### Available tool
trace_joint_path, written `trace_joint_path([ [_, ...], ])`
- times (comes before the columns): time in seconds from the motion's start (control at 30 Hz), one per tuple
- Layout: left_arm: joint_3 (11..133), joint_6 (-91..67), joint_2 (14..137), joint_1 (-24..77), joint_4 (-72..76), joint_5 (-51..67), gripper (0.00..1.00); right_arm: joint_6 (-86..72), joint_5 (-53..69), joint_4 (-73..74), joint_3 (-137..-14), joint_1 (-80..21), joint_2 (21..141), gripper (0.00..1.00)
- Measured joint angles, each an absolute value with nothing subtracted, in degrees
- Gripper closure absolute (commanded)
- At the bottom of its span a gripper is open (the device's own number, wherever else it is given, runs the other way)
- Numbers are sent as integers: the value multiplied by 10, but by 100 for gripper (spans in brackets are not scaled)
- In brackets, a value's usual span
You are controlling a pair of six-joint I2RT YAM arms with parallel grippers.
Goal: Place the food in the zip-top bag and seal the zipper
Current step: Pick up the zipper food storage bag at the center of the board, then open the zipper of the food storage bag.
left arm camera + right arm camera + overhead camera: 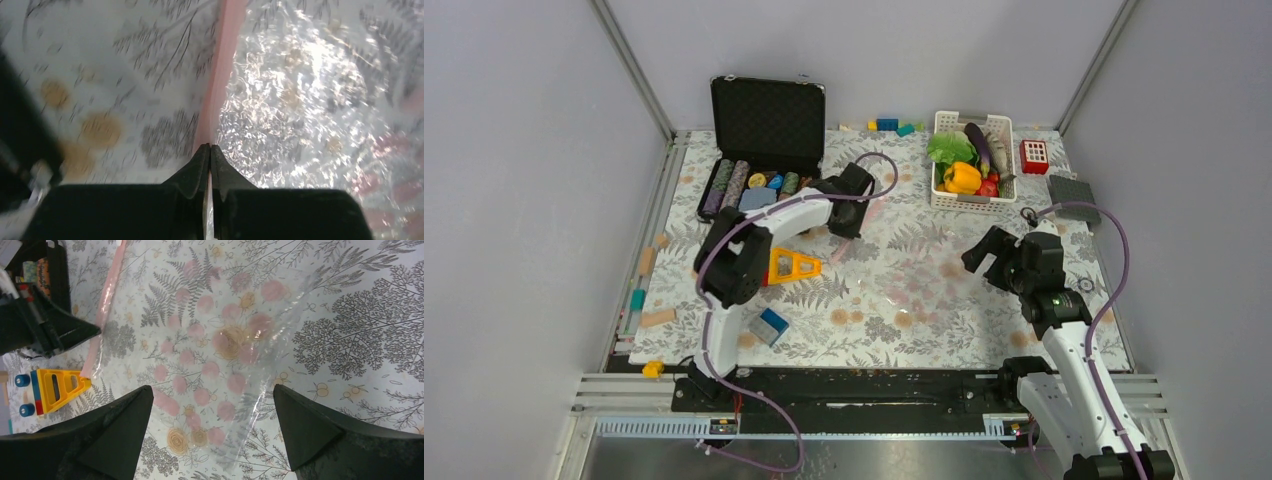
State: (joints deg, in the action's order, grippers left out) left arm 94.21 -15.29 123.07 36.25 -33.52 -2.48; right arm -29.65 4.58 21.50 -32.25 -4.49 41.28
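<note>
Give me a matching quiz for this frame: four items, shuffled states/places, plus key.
Items
1. left gripper
2. right gripper
3. yellow pepper
4. zip-top bag

States/places
a. in the white basket
b. open, holding nothing
c. lying flat on the tablecloth
d. shut on the pink zipper strip

Pairs: 1-d, 2-b, 3-a, 4-c
</note>
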Motion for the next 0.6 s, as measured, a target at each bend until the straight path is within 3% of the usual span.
trace_joint_path([
  [0.43,690,-168,730,401,-289,-102,100,-321,190,138,-296,-53,359,2],
  [0.6,621,-158,618,430,-268,-79,100,-334,185,130,-321,-166,390,2],
])
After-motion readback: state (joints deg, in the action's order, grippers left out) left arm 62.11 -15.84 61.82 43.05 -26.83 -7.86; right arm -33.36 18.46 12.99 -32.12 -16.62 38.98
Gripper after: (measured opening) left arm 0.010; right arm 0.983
